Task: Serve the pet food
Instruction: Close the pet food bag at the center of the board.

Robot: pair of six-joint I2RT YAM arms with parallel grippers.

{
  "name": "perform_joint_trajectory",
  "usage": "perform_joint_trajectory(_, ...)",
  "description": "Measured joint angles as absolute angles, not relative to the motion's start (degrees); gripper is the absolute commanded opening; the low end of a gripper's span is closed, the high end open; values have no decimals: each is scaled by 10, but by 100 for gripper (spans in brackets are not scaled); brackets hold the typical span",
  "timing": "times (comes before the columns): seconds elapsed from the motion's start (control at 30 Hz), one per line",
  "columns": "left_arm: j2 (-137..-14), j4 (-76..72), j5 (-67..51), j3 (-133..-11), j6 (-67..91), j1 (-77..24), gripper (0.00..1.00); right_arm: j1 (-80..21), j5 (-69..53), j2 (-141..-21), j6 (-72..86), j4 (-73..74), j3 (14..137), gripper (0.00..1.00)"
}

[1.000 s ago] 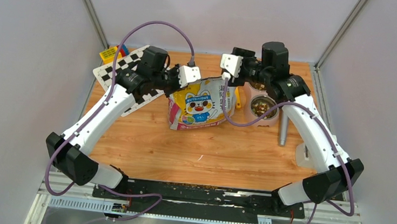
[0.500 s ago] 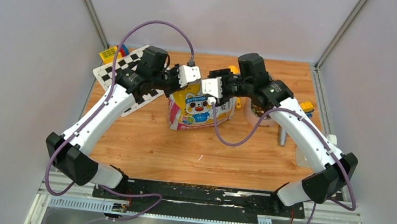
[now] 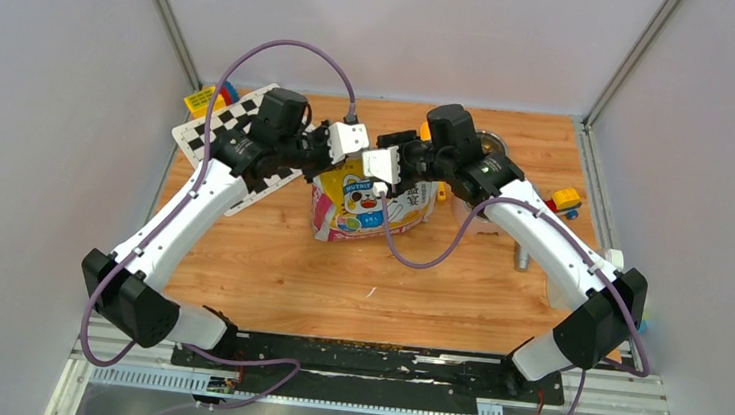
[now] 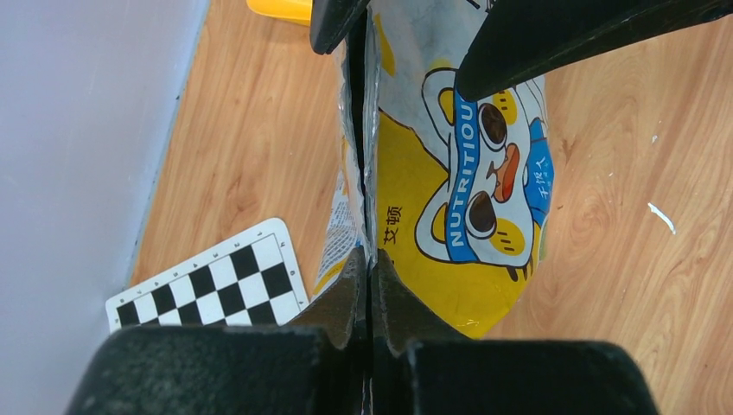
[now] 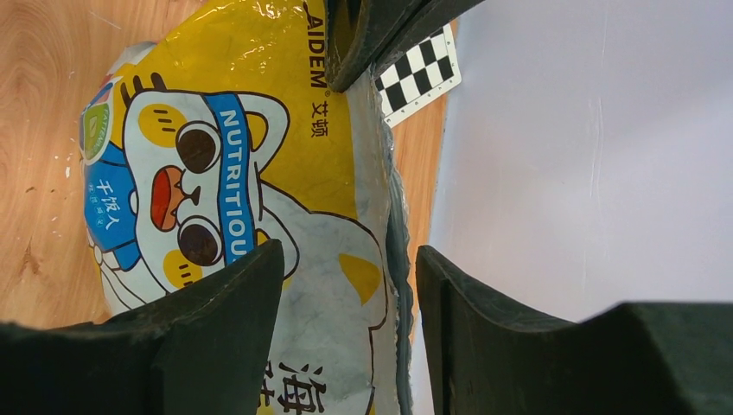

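Seen from above. Showed a wooden table [image 3: 268, 269] boxed in by grey walls [image 3: 38, 139] on the left, back and right. Left a big bare patch of wood in front of the bag [image 3: 368, 208], between the left arm [image 3: 187, 212] and the right arm [image 3: 551, 249]. Found both arms bent in, meeting at the bag's top near the back. Had less room at the back left, with a checkerboard card [image 3: 204, 135] and a yellow block [image 3: 202, 101] by the wall. Had a small yellow block [image 3: 565, 198] and a grey stick [image 3: 521, 256] on the right, close to the right arm. Showed the pet food bag here.

Seen from the left wrist. Looked along the bag's thin top edge, with the bag upright on the wood. Pinched that edge flat in the left gripper [image 4: 367, 268], fingers pressed together with only the seam between. Showed the bag's mouth as a narrow, slightly open dark slit, so could not tell what was inside. Showed the right gripper [image 4: 398, 60] at the far end, spread wide, one finger on each side of the bag. Had the grey wall close on the left and free wood on the right.

Seen from the right wrist. Showed its own two fingers far apart, with the bag's edge in the gap; could not tell if touching. Had the wall very near on the right. Showed the pet food bag here too.
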State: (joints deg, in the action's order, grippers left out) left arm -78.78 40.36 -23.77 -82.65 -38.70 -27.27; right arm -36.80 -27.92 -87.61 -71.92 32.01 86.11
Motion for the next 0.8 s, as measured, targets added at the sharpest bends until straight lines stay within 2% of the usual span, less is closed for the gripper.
perform_joint_trajectory(0.2, -787, 404, -241, -826, -386, -273, 0, -368, -281, -876, -719, 326, 864, 56)
perform_joint_trajectory(0.33, -787, 404, -244, -826, -384, -273, 0, -371, -273, -877, -719, 315, 860, 43)
perform_joint_trajectory(0.53, -787, 405, -246, -826, -385, -273, 0, -376, -245, -877, -728, 278, 824, 33)
perform_joint_trajectory(0.7, -787, 404, -245, -825, -387, -273, 0, -378, -226, -878, -733, 253, 810, 17)
perform_joint_trajectory(0.8, -787, 402, -245, -824, -389, -273, 0, -379, -217, -878, -734, 245, 806, 1)
